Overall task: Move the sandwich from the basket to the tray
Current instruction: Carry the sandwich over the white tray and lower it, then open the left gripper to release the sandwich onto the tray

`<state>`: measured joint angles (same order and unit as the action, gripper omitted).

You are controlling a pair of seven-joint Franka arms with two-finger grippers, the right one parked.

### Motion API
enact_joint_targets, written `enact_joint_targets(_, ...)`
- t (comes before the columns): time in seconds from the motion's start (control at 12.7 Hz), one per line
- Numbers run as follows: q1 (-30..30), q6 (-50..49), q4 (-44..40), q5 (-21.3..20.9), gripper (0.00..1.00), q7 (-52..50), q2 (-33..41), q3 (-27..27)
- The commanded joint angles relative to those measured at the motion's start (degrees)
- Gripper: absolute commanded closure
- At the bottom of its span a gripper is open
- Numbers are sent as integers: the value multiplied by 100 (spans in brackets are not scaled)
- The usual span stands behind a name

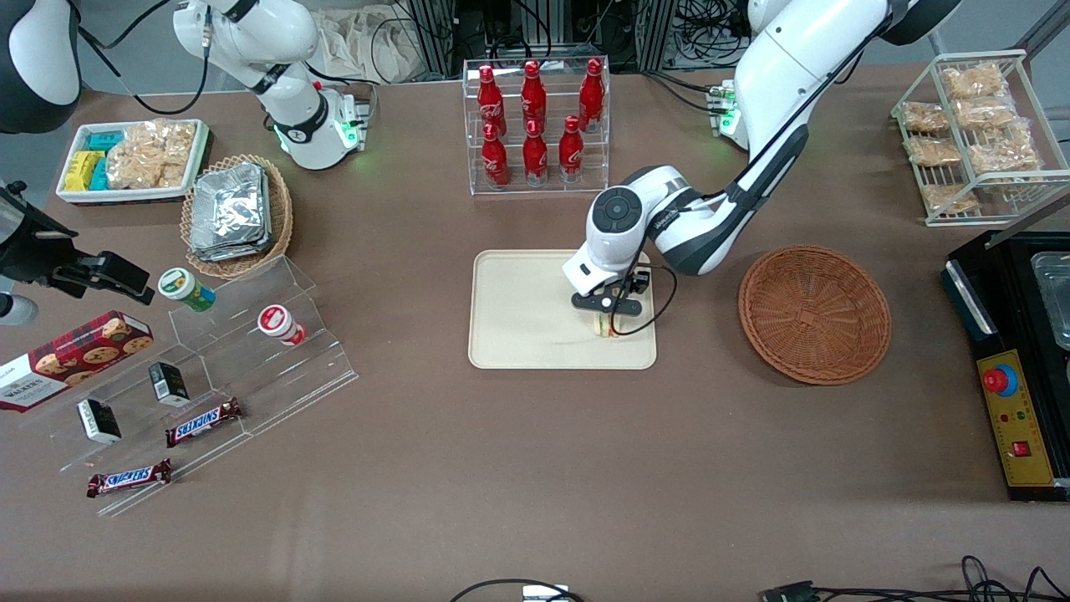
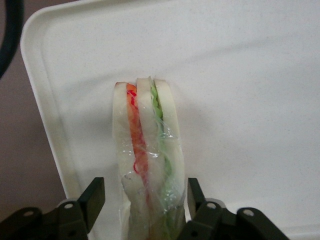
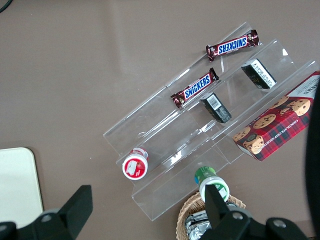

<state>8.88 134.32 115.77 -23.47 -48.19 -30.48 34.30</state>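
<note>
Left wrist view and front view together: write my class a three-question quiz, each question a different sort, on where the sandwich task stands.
1. True or false: the sandwich lies in the basket.
2. Which does the gripper hover over? A) the bottle rack B) the tray C) the basket
3. Fill in: the sandwich stands on ___, its filling layers showing.

Key: 1. False: it is on the tray, and the basket holds nothing. 2. B, near the tray's right side, with its fingers apart on either side of the sandwich. 3. edge.

White glossy left arm point(image 1: 777, 92) w/ dark grey joints, round grey cap, thin black cable; gripper point(image 1: 608, 322) black, over tray.
</note>
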Motion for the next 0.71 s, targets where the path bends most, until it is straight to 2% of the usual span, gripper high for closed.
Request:
enact_joint_targets(0.0, -27, -186, -159, -114, 0, -252, 155, -11)
enact_joint_targets(0.24, -79, -976, -563, -132, 0, -859, 358, -29)
enact_joint_targets(0.63, -772, -1022, -748, -114, 0, -859, 832, -20)
